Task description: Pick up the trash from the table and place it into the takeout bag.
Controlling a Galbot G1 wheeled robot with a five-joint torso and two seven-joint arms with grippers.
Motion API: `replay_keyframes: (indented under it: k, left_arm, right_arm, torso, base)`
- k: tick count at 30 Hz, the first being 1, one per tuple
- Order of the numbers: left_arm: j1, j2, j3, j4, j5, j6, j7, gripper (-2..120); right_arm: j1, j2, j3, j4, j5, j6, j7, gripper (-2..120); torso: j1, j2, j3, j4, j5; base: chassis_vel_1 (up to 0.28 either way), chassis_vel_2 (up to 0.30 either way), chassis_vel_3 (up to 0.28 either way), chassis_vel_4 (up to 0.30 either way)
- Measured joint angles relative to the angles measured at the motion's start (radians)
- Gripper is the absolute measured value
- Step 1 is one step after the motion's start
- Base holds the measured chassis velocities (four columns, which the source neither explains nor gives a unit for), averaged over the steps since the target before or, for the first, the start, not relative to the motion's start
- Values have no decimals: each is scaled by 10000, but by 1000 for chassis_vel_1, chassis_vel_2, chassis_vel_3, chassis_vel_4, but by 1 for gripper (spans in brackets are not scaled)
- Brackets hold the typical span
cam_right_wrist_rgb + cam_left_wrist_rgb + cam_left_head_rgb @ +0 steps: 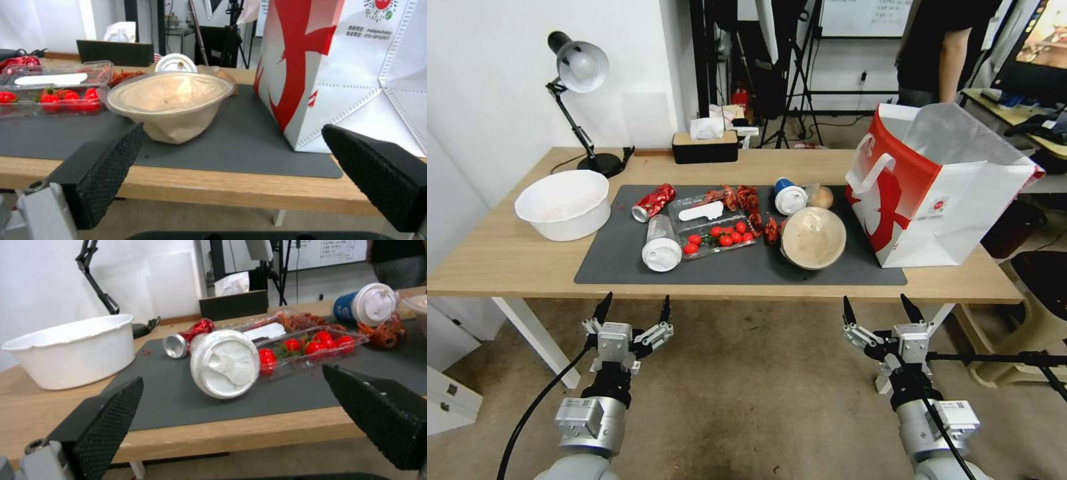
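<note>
Trash lies on the dark grey mat [627, 263] of the light-wood table [487, 260]: a crushed red can [654, 202], a clear white-lidded cup [661, 245] on its side, a blue white-lidded cup [788, 195], a beige lidded bowl [813, 237], red crayfish shells [747, 198] and a small clear bag [821, 197]. The red-and-white takeout bag [934, 193] stands open at the mat's right end. My left gripper [634, 309] and right gripper [882, 309] are held open just in front of the table's front edge, holding nothing. The left wrist view faces the clear cup [225, 363]; the right wrist view faces the bowl [171, 103] and the bag [351, 73].
A clear tray of cherry tomatoes [719, 235] lies mid-mat. A white round bowl [564, 203] sits on the table's left, a black desk lamp [580, 100] behind it and a tissue box [705, 143] at the back edge. A person stands far behind the bag.
</note>
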Motion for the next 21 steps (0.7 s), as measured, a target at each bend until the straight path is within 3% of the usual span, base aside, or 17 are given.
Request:
replay_keyframes:
  k: [16,18,21]
  left_arm:
    - [-32,6,134,-4,-18,-42,-72,100]
    - [-135,18,645,-57,-77,-175,-238,100]
    - [-136,28,661,-46,-79,-176,-298,100]
  right_arm:
    - [11,37,-76,-25,-1,117,-41,100]
    - [52,185,-325,-111,1,447,-180,100]
    - [53,186,-309,-116,-1,478,-172,100]
  torso:
    - [0,0,0,0,1]
    - [0,0,-1,-6,9]
    - [2,0,1,2,1]
  base:
    - [0,0,0,0]
    - [0,0,0,0]
    - [0,0,0,0]
